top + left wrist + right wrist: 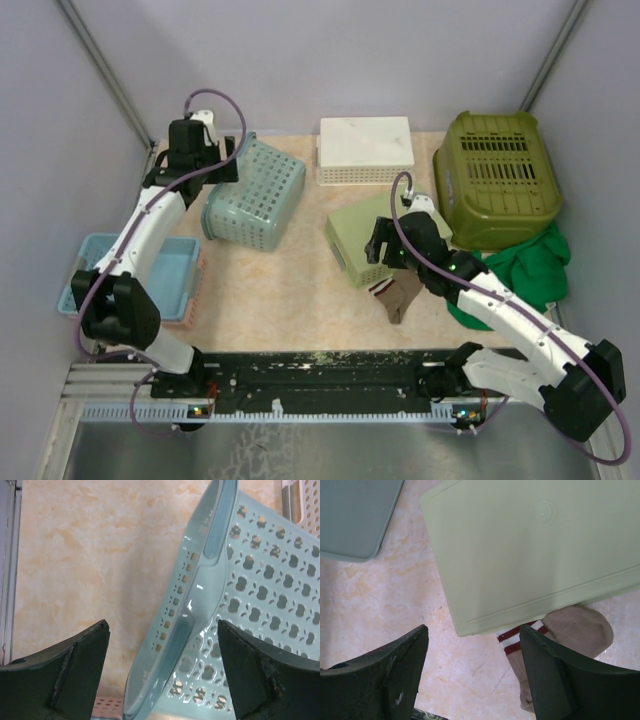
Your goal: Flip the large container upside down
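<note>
Nearest, on the left, a light blue shallow plastic tray (170,270) sits out of both arms' way. On the near right, the right claw (474,645) hovers with its fingers spread and nothing between them, just over the near corner of a pale green smooth plastic box (365,235) that lies base up. I judge it is parked there, clear of the work. Its wrist camera shows what the overhead view barely resolves: a beige sock with red and white stripes (570,630) tucked partly under the box's near edge. A dark green cloth (535,262) is bunched at the right.

Farther off, left of centre, the teal perforated plastic basket (255,195) lies tipped, with its rim toward the far left and a perforated wall uppermost. The left claw (164,630) stands at its far-left end. The overhead view gives only that position. The wrist view shows the jaws wide apart with the basket's rim and handle running between them, neither finger touching it.

I take this basket for the container meant, since the left arm is working at it. Whether it rests fully inverted I cannot tell.

Farthest, a white perforated plastic basket (365,150) and, to its right, an olive green slotted plastic crate (498,175) both lie base up.
</note>
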Robot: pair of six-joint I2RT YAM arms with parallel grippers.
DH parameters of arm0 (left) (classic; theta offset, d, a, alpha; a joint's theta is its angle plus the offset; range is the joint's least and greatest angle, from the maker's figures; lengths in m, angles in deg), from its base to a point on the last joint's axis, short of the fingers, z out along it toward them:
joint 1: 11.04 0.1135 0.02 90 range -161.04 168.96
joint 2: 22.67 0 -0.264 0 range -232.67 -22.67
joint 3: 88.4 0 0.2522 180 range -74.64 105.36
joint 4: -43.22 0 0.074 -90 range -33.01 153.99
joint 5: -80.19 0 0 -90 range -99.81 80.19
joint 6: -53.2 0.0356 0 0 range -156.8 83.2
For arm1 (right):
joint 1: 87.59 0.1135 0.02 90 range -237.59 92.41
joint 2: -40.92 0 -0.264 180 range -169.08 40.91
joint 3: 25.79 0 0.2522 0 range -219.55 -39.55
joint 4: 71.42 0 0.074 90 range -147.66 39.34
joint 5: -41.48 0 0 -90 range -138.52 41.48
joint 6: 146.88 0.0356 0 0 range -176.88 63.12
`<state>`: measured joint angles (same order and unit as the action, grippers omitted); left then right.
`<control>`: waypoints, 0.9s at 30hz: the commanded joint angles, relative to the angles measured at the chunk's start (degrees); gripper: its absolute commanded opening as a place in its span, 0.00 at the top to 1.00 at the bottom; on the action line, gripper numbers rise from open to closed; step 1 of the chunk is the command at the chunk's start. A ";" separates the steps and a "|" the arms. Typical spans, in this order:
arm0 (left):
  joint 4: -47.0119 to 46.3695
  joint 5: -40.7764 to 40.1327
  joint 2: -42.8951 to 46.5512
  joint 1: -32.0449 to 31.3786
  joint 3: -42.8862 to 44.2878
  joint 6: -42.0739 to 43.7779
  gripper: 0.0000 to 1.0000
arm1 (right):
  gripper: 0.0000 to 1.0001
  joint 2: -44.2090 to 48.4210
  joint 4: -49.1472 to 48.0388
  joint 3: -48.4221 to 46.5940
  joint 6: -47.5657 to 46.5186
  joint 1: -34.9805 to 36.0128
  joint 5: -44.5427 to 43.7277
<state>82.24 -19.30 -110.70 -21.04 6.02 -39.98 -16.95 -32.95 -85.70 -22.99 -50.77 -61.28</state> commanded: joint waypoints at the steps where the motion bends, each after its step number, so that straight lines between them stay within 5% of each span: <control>1: -1.77 -1.29 -3.61 -0.85 4.54 2.46 0.08 | 0.27 0.91 -3.07 -2.59 -0.26 -0.47 0.09; 14: 2.95 0.30 -14.33 -2.74 14.20 -0.16 0.20 | 0.27 1.35 -2.40 -2.54 -0.31 -0.52 -0.47; 23: 3.37 -0.15 -13.98 -2.83 13.30 -0.38 0.62 | 0.27 0.86 -2.74 -2.61 -0.38 -0.50 -0.31; 27: 3.77 -0.26 -14.37 -2.83 13.59 -0.72 0.70 | 0.27 1.13 -2.53 -2.39 -0.37 -0.52 -0.41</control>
<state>83.77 -19.19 -124.97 -23.81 18.42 -40.39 -16.89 -33.02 -85.72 -22.99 -50.77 -61.12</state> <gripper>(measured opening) 0.419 0.737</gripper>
